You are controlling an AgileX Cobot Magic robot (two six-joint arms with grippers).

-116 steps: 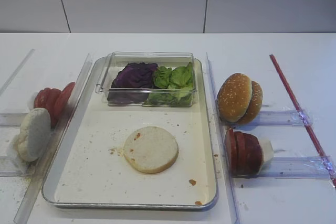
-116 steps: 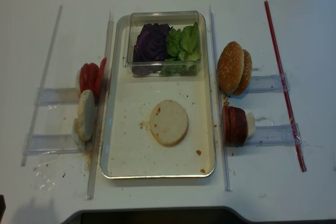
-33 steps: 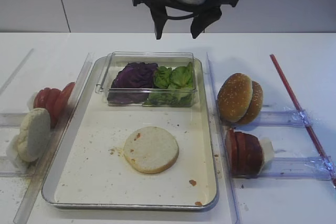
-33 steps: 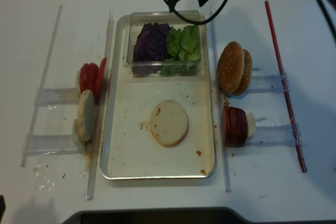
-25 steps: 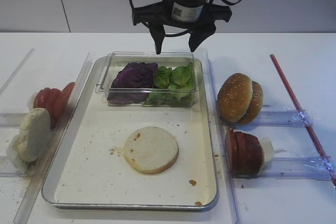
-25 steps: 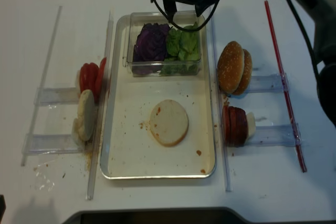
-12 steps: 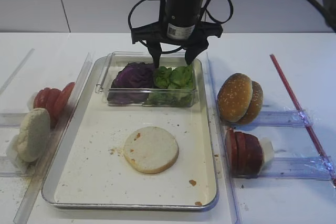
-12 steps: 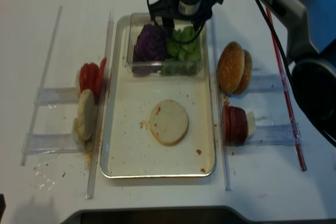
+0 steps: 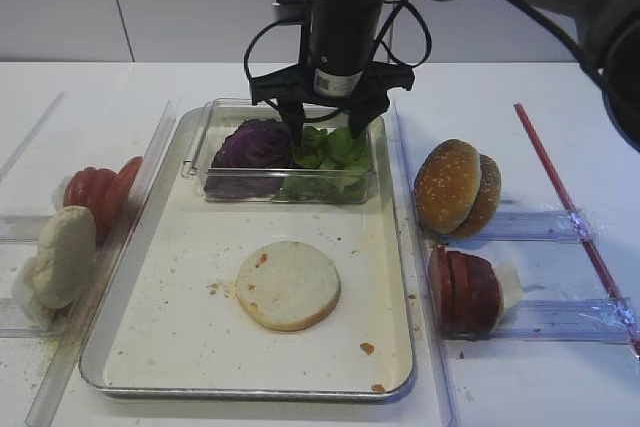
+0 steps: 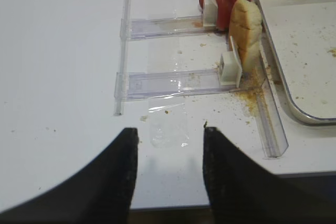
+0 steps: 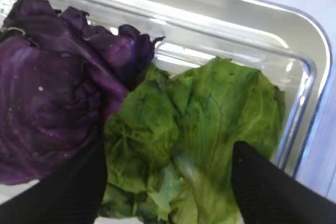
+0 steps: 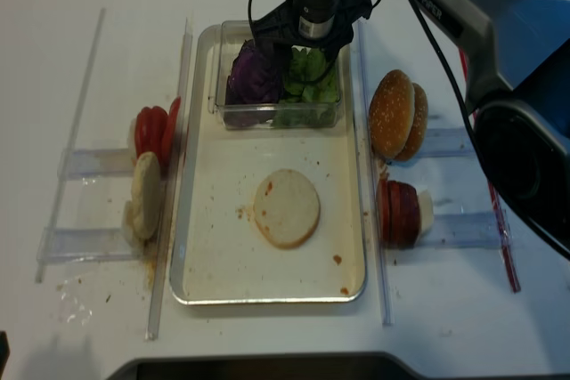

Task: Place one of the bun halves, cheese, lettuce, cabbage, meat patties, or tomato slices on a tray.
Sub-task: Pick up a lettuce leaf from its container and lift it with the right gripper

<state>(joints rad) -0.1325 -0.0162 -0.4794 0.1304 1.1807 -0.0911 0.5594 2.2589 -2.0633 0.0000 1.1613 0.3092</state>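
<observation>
One rectangular metal tray [image 9: 130,277], my landmark. On it: one round pale bun half [image 9: 288,284], cut face up, near the middle; one clear plastic box [image 9: 215,182] at the far end, holding one heap of purple cabbage [image 9: 252,144] and one heap of green lettuce leaves [image 9: 330,152] side by side.

Left of the tray: three or so red tomato slices [image 9: 98,187] on edge, and one pale bun half [image 9: 64,255] standing in a clear rail. Right of the tray: two sesame-topped bun halves [image 9: 458,187] leaning together, a stack of dark red meat patties [image 9: 465,290] on edge (exact count unclear), one red rod [image 9: 570,212] beyond.

My right gripper [image 11: 168,174] is spread wide, one fingertip [image 11: 73,184] at the cabbage-lettuce seam, the other on the lettuce's far side; nothing pinched. My left gripper [image 10: 169,174] is spread, well left of the tray.

Change: a second ago my right gripper hung above the box's rim; now it is down among the leaves. Food unmoved.
</observation>
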